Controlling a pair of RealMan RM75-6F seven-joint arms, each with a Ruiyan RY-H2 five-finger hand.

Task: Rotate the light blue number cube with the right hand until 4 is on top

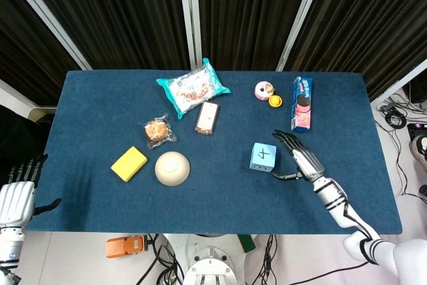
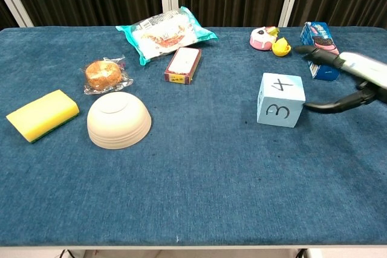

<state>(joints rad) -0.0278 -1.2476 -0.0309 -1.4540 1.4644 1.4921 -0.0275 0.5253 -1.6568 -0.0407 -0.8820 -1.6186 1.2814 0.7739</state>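
- Head view: the light blue number cube [image 1: 263,157] is seen resting flat on the blue table [image 1: 93,98], right of centre, with a 4 marked on its top face.
- In the chest view the cube [image 2: 281,99] is shown with the 4 on top and a 3 on the near face.
- The right hand [image 1: 298,157] is placed just right of the cube, its fingers spread apart and nothing held in it; a thin dark finger [image 2: 329,106] is extended toward the cube's right side, and whether it touches cannot be told.
- The left hand [image 1: 17,195] is seen at the near left, off the table edge, its fingers apart and nothing held.
- A blue cookie package [image 1: 302,103] is laid at the far right, beyond the right hand.
- A pink round object [image 1: 264,89] and a small yellow object [image 1: 275,101] are set together just left of that package.
- A small red-and-white box [image 1: 207,117] is laid far left of the cube, with a teal snack bag [image 1: 193,87] just beyond it.
- An upturned cream bowl [image 1: 172,167] is set left of the cube, well apart from it.
- A wrapped bun [image 1: 157,130] is found beyond the bowl, and a yellow sponge [image 1: 129,163] just left of the bowl.
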